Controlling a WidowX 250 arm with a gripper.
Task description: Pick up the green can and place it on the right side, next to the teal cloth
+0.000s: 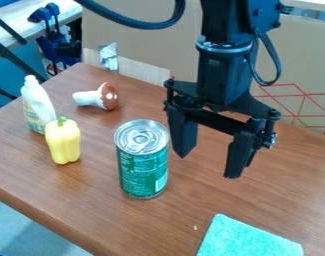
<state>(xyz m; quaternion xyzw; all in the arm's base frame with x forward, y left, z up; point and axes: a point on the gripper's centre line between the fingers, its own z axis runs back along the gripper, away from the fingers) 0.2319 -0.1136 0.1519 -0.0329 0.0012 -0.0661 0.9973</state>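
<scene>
Black robot arm (225,75) is showing columnar lower section. Grey ring (223,48) is circling it. Thick dark cable (141,24) is curving on one side, thinner black cable (278,65) looping on other. Round screws (259,12) are dotting upper housing (245,21). Black pincer (207,164) is having two blocky, tapering fingers (241,152).

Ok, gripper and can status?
Black two-finger gripper open, nothing held. Green metal can upright, nearest, untouched. Gap looks unblocked; yellow plastic-looking bell pepper on can's other side.

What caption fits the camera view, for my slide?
Open black gripper above a brown table beside a green can, with yellow pepper, white bottle, mushroom and turquoise cloth.
</scene>
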